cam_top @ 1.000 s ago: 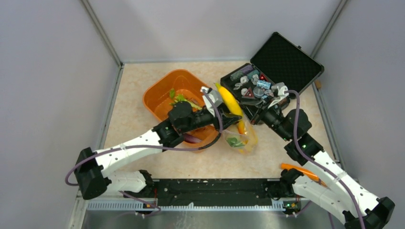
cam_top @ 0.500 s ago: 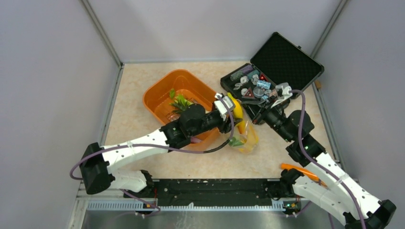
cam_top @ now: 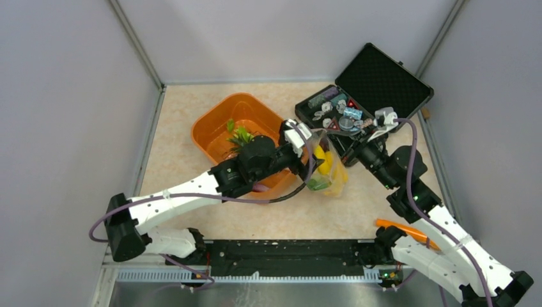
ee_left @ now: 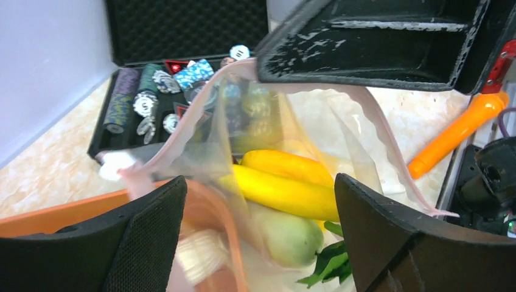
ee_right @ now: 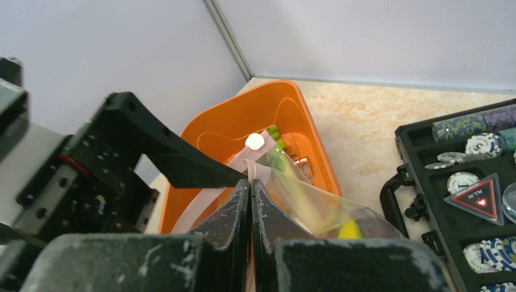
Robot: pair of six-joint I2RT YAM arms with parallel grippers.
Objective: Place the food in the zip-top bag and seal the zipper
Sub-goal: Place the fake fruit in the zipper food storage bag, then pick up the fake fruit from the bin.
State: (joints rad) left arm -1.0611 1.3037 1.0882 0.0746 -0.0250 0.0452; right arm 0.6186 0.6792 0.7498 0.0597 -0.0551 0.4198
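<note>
Evidently the right tool [ee_right: 250, 188], pinched shut on the zipper [ee_left: 182, 126], holds the zip-top bag [cam_top: 332, 176] gaping beside the orange tub [cam_top: 249, 110] for easy loading, the banana [ee_left: 286, 193] lying inside beneath the wide-spread left tool [ee_left: 258, 182].

The zip-top bag [ee_left: 255, 115] is thin clear plastic, crinkled and shiny; the yellow food [ee_left: 286, 193] inside looks smooth and glossy. At ten o'clock from it, the orange tub [cam_top: 214, 125] is glossy plastic; at one o'clock, the black case [cam_top: 383, 80] has a matt dimpled foam lining.
</note>
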